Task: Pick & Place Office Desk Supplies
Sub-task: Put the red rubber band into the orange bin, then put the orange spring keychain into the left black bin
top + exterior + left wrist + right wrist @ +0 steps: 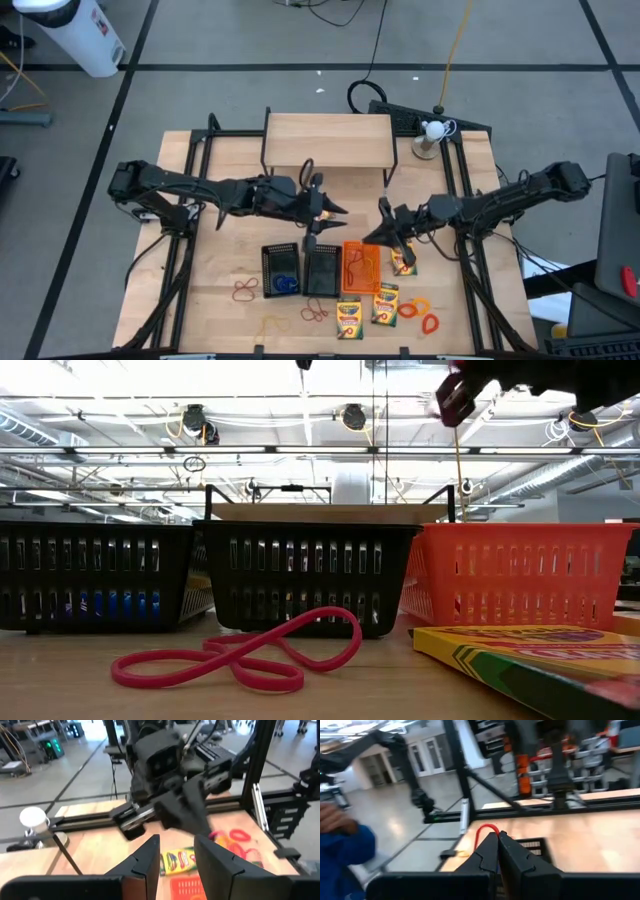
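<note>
Student: Step in hand?

Tutor: Carry step, by my reading. Right gripper [384,232] is clamped tight on a red band [487,828], whose loop stands up from the fingertips in its wrist view. It hangs above the table at the far corner of the orange tray [362,289], with a crayon box [403,263] just beside it on the wood.

Student: Left gripper?

Tutor: Left gripper [338,211] hovers between the shelf [328,140] and the middle black tray [322,272]. Its fingers [147,857] stand apart with nothing between them, so it carries no load.

Student: Position of the remaining supplies?

Tutor: Three trays sit side by side near the front edge: left black tray [270,270] with a blue band [287,283] in it, middle black tray, orange tray. Loose bands [245,290] lie on the wood in front of and on both sides of the trays. Two more crayon boxes [350,318] lie in front of the orange tray.

Student: Next move?

Tutor: Probably a drop into a tray, the orange one being nearest. That calls for bringing the fingertips over the tray's inside, clear of its rim, then lowering before release, since a limp band may cling to a finger or catch on the wall. Which tray the band belongs in cannot be told
</note>
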You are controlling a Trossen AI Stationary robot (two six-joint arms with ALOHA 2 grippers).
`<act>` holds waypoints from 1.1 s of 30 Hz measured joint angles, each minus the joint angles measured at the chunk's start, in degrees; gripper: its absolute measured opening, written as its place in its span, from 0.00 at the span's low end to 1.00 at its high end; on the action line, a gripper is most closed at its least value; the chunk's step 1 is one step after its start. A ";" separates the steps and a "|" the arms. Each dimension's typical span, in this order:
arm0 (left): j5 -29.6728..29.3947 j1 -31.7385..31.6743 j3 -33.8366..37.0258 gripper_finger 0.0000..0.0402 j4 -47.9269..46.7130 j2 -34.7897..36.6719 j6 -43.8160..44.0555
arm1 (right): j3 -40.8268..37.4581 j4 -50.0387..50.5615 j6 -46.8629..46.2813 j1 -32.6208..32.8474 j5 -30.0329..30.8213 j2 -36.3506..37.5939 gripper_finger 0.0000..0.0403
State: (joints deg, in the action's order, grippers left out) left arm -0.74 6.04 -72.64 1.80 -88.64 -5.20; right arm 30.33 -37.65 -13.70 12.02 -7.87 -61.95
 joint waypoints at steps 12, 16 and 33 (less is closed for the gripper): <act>0.73 0.09 0.02 0.30 -6.40 0.00 4.46 | -0.02 6.14 -1.30 2.11 -4.45 0.00 0.00; 0.74 0.09 0.02 0.30 -6.13 0.00 5.77 | -0.02 7.06 -1.30 2.09 -4.43 0.00 0.00; 0.70 0.00 0.02 0.30 -4.65 0.00 5.46 | -0.02 9.73 -0.19 2.09 -4.34 0.00 0.13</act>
State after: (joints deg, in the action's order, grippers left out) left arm -0.03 6.04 -72.62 -2.85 -88.64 0.26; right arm 30.30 -27.92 -13.89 14.11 -12.21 -61.95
